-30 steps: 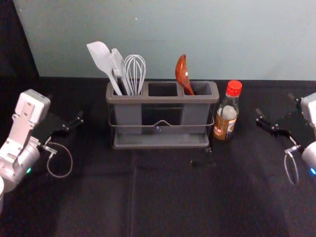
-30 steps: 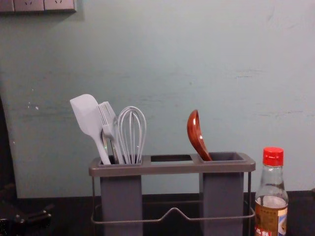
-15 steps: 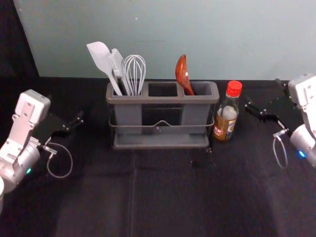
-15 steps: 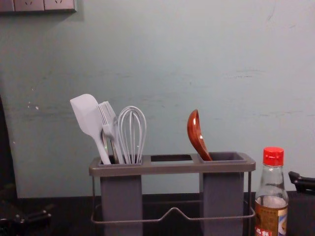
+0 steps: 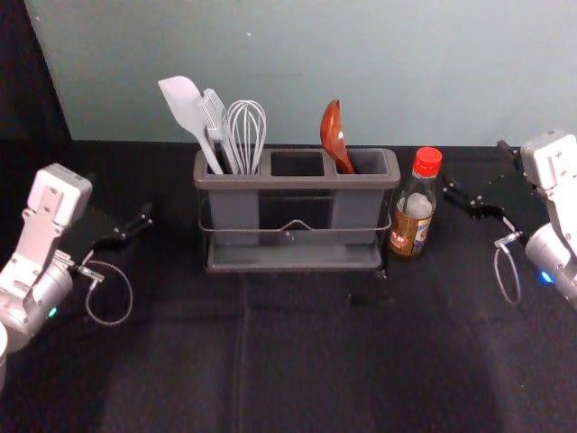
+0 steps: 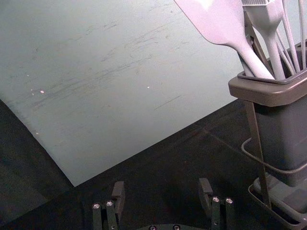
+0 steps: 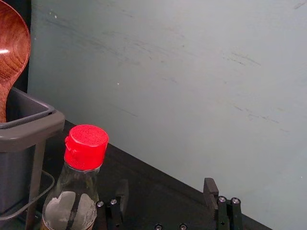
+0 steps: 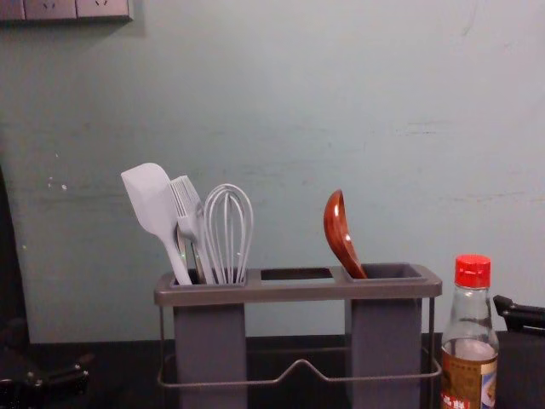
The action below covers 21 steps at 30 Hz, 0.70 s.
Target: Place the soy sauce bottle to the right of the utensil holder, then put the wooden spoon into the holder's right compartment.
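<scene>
Bottle (image 5: 415,209) right of holder (image 5: 293,183), spoon (image 5: 333,133) in right compartment (image 5: 370,161)

Head view: right claw (image 5: 475,166) right of bottle, left claw (image 5: 120,195) parked left of holder. Wrist views: both claws spread apart. Chest view: bottle upright, spoon leaning left.

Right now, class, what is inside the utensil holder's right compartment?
The wooden spoon leans there, bowl above the rim. The compartment's front wall hides the handle's end and the bottom.

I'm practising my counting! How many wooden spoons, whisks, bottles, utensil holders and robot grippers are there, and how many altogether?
Wooden spoon: 1
Whisk: 1
Bottle: 1
Utensil holder: 1
Grippers: 2, the left gripper and the right gripper
Total: 6
</scene>
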Available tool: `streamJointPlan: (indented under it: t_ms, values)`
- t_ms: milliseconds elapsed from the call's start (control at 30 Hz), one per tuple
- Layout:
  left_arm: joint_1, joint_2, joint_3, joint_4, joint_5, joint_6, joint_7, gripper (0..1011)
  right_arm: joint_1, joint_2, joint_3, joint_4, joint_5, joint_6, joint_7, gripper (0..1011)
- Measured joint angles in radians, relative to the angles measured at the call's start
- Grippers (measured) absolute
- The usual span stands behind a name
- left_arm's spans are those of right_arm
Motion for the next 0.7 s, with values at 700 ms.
streamJointPlan:
  t_ms: [700]
  values:
    - [0.000, 0.000, 0.000, 0.000, 0.000, 0.000, 0.000, 1005, 0.000, 0.000, 0.002, -0.001, -0.002, -0.001, -0.001, 1002]
